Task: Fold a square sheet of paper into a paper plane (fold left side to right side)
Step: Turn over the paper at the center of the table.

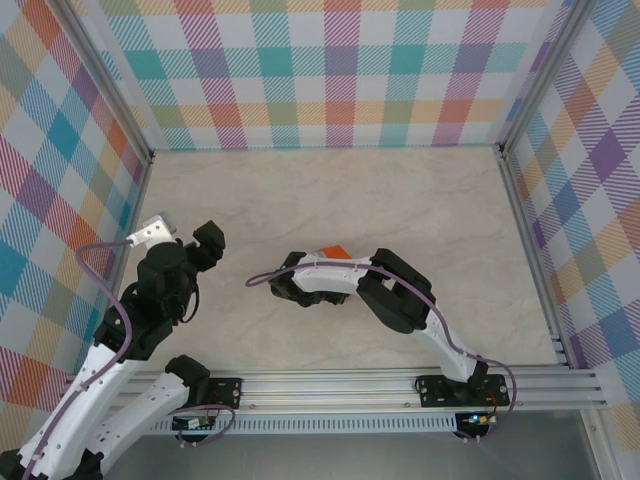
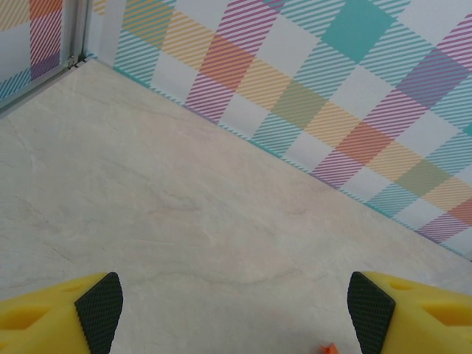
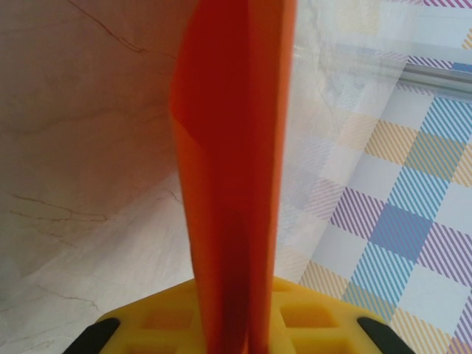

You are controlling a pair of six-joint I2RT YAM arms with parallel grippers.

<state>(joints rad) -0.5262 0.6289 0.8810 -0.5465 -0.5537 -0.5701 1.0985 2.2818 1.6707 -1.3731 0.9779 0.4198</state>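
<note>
The orange sheet of paper (image 3: 232,169), folded into a slim long shape with a central crease, rises from between the yellow fingers (image 3: 317,324) of my right gripper (image 3: 234,313), which is shut on it. From above, a small orange corner (image 1: 333,252) peeks out behind my right arm (image 1: 400,295), which reaches left across the table's middle. My left gripper (image 1: 207,243) hangs at the left, apart from the paper. Its jaws (image 2: 234,310) stand open over bare table. An orange tip (image 2: 330,348) shows by its right finger.
The marble-patterned table (image 1: 400,200) is boxed in by plaid walls (image 1: 320,70) on three sides with metal posts at the corners. An aluminium rail (image 1: 350,385) carrying the arm bases runs along the near edge.
</note>
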